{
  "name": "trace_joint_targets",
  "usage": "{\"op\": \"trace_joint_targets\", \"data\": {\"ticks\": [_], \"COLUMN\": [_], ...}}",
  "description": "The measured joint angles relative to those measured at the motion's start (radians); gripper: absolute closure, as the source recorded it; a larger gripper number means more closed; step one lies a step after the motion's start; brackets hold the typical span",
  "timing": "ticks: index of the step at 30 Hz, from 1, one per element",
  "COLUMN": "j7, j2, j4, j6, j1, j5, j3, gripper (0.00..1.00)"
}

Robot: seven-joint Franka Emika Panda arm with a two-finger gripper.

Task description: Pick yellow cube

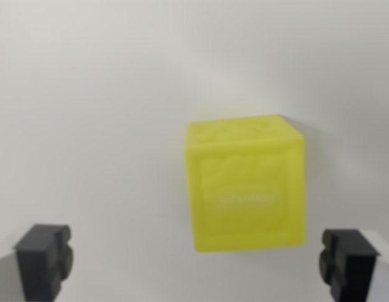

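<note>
- Yellow cube (244,185): one only, sitting on the pale surface (93,107), a little toward the wrist view's right of centre.
- It looks like opaque plastic, bright lemon in colour, with slightly rounded edges and corners.
- Its front face carries a raised or embossed panel with a faint line of lettering across it, too blurred to read; the top face also shows relief shapes that cannot be made out.
- A soft shadow falls along the cube's right side and upper right edge.
- Surface: one, plain off-white, smooth and matte, with no visible marks or pattern.
- Claw (196,261): one, released, its jaws spread wide apart at the bottom of the view.
- Two fingertips (44,258) show, one in each lower corner; both are black, blocky and matte, with stepped outlines.
- The cube lies between the two fingertips but nearer the one on the wrist view's right, and it touches neither.
- Nothing is held in the claw.
</note>
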Motion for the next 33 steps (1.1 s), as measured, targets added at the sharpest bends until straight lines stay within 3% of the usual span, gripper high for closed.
{"op": "trace_joint_targets", "data": {"ticks": [17, 33], "j7": [-0.115, -0.123], "j2": [0.084, 0.136], "j4": [0.066, 0.083], "j6": [0.023, 0.059], "j1": [-0.024, -0.025], "j5": [0.012, 0.016], "j3": [0.000, -0.001], "gripper": [0.00, 0.00]}}
